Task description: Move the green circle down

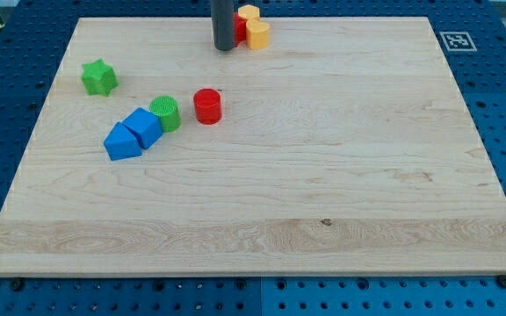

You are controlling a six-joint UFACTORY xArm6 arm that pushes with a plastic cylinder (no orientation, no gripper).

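Near half of the wooden surface point(262, 237) bare. Mid-left: green circle point(166, 113) touching the blue cube point(143, 127), blue wedge point(121, 142) nearer-left, red cylinder point(207, 105) just right, green star point(99, 77) farther left. Far edge: my tip point(225, 47) beside the red block point(240, 25) and yellow blocks point(256, 32), well beyond the circle, likely to push nearward; no pincer here.

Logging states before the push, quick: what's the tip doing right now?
My tip: holding nothing, at the view's top beside the red and yellow blocks, far from the green circle.
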